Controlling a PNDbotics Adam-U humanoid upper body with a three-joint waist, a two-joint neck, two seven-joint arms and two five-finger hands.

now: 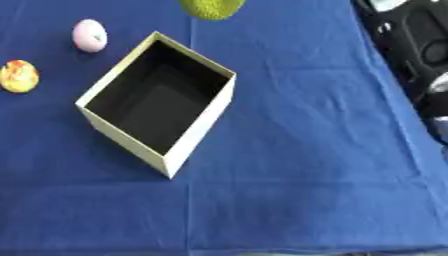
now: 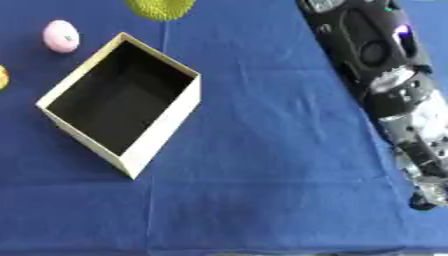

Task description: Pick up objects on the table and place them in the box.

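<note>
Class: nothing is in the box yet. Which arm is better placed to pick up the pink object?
Probably left: the pink object lies left of the box, while the right forearm is at the far right edge. The left hand is out of view.

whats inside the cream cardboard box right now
Nothing shows inside the open cream cardboard box: only its dark inner floor and walls. The near walls hide a strip of the floor behind them, so a small thing lying there could not be seen.
</note>
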